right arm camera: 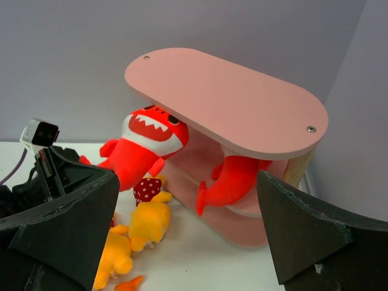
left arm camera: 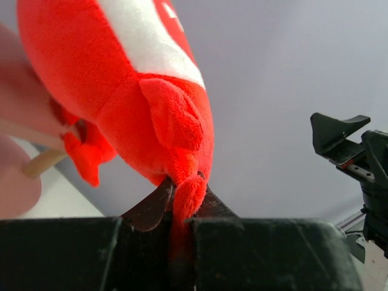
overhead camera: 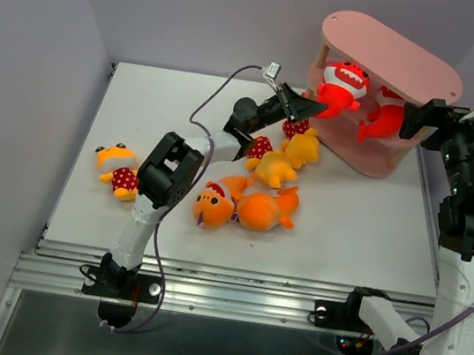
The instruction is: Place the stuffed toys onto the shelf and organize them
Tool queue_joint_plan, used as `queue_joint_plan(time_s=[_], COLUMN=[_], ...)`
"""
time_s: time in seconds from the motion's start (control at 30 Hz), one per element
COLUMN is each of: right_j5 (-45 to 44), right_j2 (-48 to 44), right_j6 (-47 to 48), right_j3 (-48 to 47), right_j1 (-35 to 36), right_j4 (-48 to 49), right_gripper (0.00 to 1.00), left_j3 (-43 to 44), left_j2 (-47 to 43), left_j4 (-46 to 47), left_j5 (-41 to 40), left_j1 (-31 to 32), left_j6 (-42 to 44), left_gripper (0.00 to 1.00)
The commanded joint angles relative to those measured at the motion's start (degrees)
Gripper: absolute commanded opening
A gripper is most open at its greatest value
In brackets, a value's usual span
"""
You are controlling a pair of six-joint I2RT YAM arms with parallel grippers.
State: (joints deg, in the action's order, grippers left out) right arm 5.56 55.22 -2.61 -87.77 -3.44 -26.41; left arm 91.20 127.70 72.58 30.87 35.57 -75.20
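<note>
Left gripper [overhead camera: 316, 107] pinches the red shark [overhead camera: 344, 85] by its tail end. The body slants upward, toothy head under the top board of the shelf [overhead camera: 398, 54] at its left end. Right gripper [overhead camera: 418, 115] gapes wide.

walls [overhead camera: 199, 11]: plain grey, three sides | table [overhead camera: 361, 241]: white top | near edge: metal rail [overhead camera: 228, 297] | light: even

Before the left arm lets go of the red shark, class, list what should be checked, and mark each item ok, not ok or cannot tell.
1. Is the left gripper shut on the held red shark: ok.
2. Is the held red shark resting on the shelf: cannot tell.
3. Is the second red shark fully on its board: not ok, tail overhangs.
4. Is the right gripper open and empty: ok.
5. Are the orange sharks shelved: not ok, on the table.
</note>
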Motion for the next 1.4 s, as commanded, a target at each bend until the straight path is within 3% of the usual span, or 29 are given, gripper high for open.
queue_joint_plan(time_s=[0.0,0.37,0.7,1.37], right_j5=[0.15,2.26,4.45,10.17], right_j2=[-1.17,-2.31,-3.01,-5.39], right_j6=[-0.99,-2.40,-3.63,-6.97], right_j3=[0.84,2.16,3.48,6.82], right_j1=[-1.30,-2.97,-4.64,-8.60], right_j4=[1.36,1.37,1.45,3.30], right_gripper=[1.00,1.00,1.00,1.00], left_j3=[10.55,30.52,32.55,44.59], left_j2=[2.10,12.22,15.91,23.21], left_j4=[11.64,-4.81,-8.76,-26.86], left_j5=[-0.99,-3.80,-4.85,-11.18], left_j1=[-0.42,-0.42,-0.50,-0.24], left_j6=[1.46,1.99,0.76,0.05], left_gripper=[0.00,0.00,0.00,0.00])
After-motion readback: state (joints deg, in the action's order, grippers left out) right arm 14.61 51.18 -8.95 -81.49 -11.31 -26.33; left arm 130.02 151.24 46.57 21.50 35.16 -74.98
